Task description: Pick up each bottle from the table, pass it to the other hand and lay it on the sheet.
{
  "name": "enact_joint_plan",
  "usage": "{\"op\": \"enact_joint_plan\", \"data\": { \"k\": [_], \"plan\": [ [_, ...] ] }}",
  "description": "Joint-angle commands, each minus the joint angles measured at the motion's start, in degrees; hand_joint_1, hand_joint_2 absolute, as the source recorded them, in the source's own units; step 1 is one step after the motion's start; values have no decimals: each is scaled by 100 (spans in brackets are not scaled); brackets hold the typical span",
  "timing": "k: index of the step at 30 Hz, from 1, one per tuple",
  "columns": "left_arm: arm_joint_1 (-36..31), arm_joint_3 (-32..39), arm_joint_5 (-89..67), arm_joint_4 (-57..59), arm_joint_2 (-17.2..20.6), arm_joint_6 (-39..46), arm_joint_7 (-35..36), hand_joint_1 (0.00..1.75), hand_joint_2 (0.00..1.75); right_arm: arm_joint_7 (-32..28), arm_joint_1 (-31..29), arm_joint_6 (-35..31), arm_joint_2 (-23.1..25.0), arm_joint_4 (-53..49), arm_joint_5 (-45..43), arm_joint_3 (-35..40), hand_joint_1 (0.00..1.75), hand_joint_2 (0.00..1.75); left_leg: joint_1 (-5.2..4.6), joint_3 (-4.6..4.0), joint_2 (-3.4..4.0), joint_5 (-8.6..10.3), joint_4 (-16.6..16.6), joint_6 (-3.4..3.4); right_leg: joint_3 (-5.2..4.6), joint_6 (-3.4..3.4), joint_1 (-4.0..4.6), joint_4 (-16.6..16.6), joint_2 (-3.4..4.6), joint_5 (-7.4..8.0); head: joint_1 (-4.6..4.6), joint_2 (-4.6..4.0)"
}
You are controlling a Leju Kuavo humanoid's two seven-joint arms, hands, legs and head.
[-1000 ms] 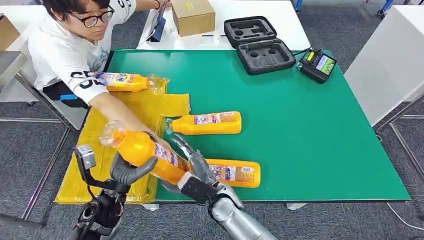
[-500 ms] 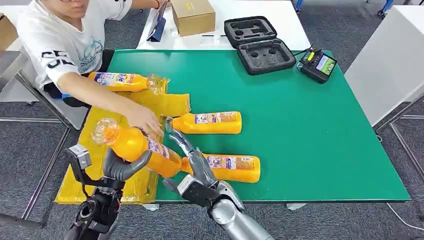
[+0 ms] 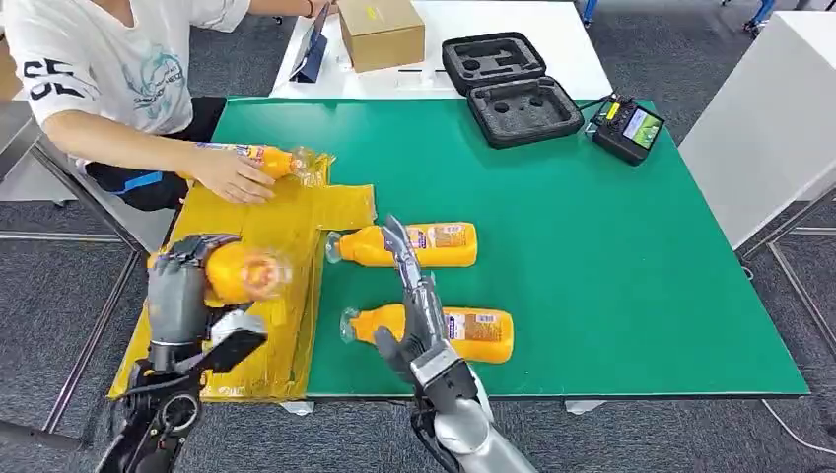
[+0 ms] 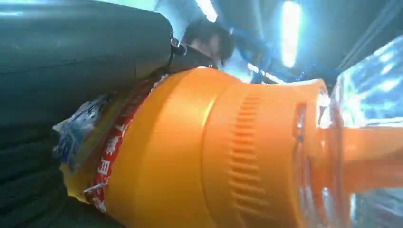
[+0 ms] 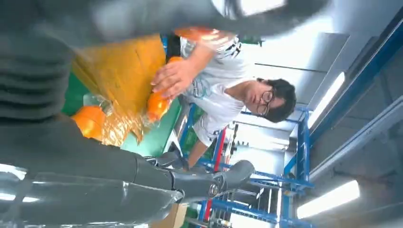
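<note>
Your left robot hand point(image 3: 179, 286) has its fingers wrapped round an orange bottle point(image 3: 235, 273), holding it over the yellow sheet point(image 3: 286, 212) at the near-left part of the green bench point(image 3: 611, 256), clear cap end pointing toward the camera. The head view gives you the layout; the left wrist view gives you the close-up instead: ribbed orange shoulder, a torn-looking label with red print tucked against the dark fingers point(image 4: 71, 52), and the clear cap.

Your right robot hand point(image 3: 414, 296) is holding nothing, fingers stretched out straight and apart, raised over the bench between two more bottles lying on their sides: the near bottle point(image 3: 463, 333) and the middle bottle point(image 3: 424, 244).

A person's hand point(image 3: 232, 175) rests on a fourth bottle point(image 3: 264, 158) at the far end of the sheet. The right wrist view catches that hand from the side, resting on the bottle on the crinkly sheet.

Further back you've got a cardboard box point(image 3: 381, 32), an open black case point(image 3: 511, 89) and a handheld controller point(image 3: 627, 128).
</note>
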Motion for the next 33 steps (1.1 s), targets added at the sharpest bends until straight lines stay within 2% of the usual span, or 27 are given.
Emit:
{"op": "enact_joint_plan", "data": {
  "k": [1,3,5,7,9,15,17,22,26,30,33],
  "plan": [
    [-596,-63,-2254,1289,602,63,1020,175,175,4,-56,136,-93,-46,-55,-95,0,175,-1,15,-8,0,-7,-2,15,-2,-2,-3,-5,-4,2,0],
    [-657,-80,-2509,1474,697,-106,1174,175,175,4,-74,173,-57,-6,-93,-126,0,175,0,19,-9,-1,-7,-4,18,-2,0,-2,-3,-6,2,0],
    [-849,-165,-3003,1853,918,-629,1445,175,175,4,-39,236,-31,-36,-130,-177,0,175,0,27,-10,-4,-8,-4,26,-2,0,-2,-5,-10,2,0],
    [-987,-228,-3083,2143,1031,-948,1438,175,175,4,-26,279,-20,-29,-145,-203,0,175,1,34,-18,-5,-8,-5,35,-3,1,-2,-12,-14,2,0],
    [-1285,-368,-3364,2575,1064,-888,1476,175,175,4,18,349,2,-40,-132,-253,0,175,1,15,-12,2,-6,-4,15,-2,1,-2,-8,-5,2,0],
    [-2029,-538,-3588,3444,893,-902,1563,175,175,4,82,359,49,25,-78,-328,0,175,0,12,-29,5,-6,-2,14,-1,0,-1,-25,-8,2,0],
    [-2029,-538,-3588,3444,893,-902,1563,175,175,4,82,359,49,25,-78,-328,0,175,2,19,-33,2,-5,-3,24,-2,2,-1,-26,-11,4,0],
    [-2470,-504,-3268,3923,577,-1150,1362,175,175,4,84,324,53,132,-39,-373,0,175,0,12,-26,3,-4,-1,16,0,1,-1,-19,-7,4,0],
    [-2470,-504,-3268,3923,577,-1150,1362,175,175,4,84,324,53,132,-39,-373,0,175,0,22,-28,1,-6,-1,24,0,0,-3,-20,-11,2,0],
    [-2812,-438,-2530,4157,312,-1771,837,175,175,4,75,384,76,222,31,-413,0,175,1,10,-30,4,-2,0,13,0,1,0,-25,-8,2,0],
    [-2835,-428,-2367,4160,301,-1923,758,175,175,4,60,400,84,248,42,-424,0,175,1,7,-23,4,-2,0,9,1,1,-1,-17,-6,4,0]
  ]
}}
